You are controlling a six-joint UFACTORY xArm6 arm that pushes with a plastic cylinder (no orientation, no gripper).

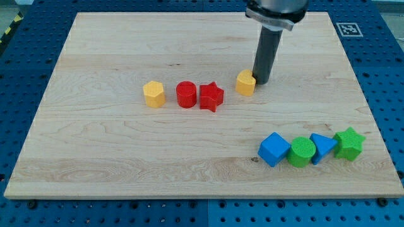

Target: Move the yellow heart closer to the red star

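The yellow heart point(245, 82) lies on the wooden board, a little right of the board's middle. The red star point(211, 97) lies just to its lower left, a small gap apart. My tip point(261, 81) stands right against the yellow heart's right side. A red cylinder point(186, 94) sits just off the red star's left side. A yellow hexagon point(153, 94) lies further left.
A row of blocks lies at the view's lower right: a blue cube point(273, 149), a green cylinder point(302, 151), a blue triangle point(322, 147) and a green star point(348, 143). The board point(95, 157) sits on a blue pegboard table.
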